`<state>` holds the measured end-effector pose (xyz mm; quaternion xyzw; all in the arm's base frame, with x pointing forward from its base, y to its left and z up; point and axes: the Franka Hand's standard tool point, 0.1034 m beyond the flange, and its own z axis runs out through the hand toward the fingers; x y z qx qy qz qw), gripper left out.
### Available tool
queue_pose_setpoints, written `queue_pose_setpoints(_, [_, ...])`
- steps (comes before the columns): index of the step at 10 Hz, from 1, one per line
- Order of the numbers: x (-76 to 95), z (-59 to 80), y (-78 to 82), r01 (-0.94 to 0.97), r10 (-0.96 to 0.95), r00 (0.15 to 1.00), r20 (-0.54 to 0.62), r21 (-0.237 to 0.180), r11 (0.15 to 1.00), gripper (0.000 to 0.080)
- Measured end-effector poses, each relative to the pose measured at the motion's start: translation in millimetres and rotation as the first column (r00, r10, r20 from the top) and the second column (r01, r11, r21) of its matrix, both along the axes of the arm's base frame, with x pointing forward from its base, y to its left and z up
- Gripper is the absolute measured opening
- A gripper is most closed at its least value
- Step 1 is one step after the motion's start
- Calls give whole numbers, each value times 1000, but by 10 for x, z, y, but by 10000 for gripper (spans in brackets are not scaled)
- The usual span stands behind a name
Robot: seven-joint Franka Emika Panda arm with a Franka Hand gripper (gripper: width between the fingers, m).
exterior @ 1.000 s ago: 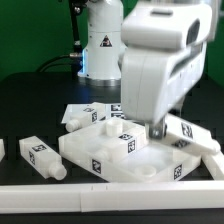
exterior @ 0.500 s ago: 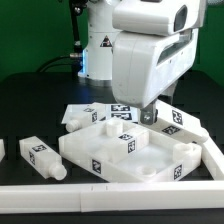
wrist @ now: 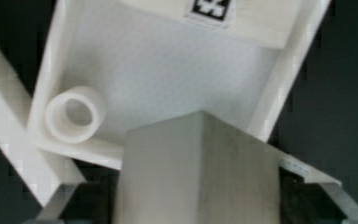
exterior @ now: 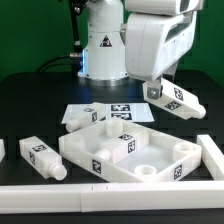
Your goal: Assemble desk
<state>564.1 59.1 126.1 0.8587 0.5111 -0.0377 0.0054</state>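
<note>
The white desk tabletop (exterior: 128, 150) lies rim up in the middle of the table, with round corner sockets and tags on its sides. My gripper (exterior: 156, 91) is shut on a white tagged leg (exterior: 178, 100) and holds it tilted in the air above the tabletop's far corner on the exterior view's right. In the wrist view the held leg (wrist: 202, 165) fills the middle between the fingers (wrist: 62, 196), with the tabletop (wrist: 158, 70) and one round socket (wrist: 73, 112) below. A second leg (exterior: 42, 157) lies to the exterior view's left of the tabletop.
The marker board (exterior: 112, 110) lies behind the tabletop, with another white leg (exterior: 78, 116) at its left end. A white bar (exterior: 100, 195) runs along the front and a white rail (exterior: 212, 155) along the exterior view's right. The robot base (exterior: 100, 45) stands at the back.
My gripper has risen from the tabletop's right side with the leg in its grasp and moved back toward the robot base. The leg now hangs in the air.
</note>
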Motion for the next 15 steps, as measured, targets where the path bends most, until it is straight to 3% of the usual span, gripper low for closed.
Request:
queue_pose_setpoints(4, [-13, -32, -6, 0, 0, 1000, -6, 0, 1000, 454])
queue_pose_setpoints(5, [-140, -39, -15, 2, -2, 1000, -13, -1, 1000, 454])
queue_pose_setpoints(7, [-621, -86, 116, 6, -6, 1000, -18, -1, 1000, 454])
queue_pose_setpoints(8, [-700, -127, 142, -1, 1, 1000, -12, 3, 1000, 454])
queue_pose_setpoints(12, [-716, -165, 131, 2, -2, 1000, -17, 3, 1000, 454])
queue_pose_setpoints(15, [-1172, -576, 139, 16, -15, 1000, -22, 20, 1000, 454])
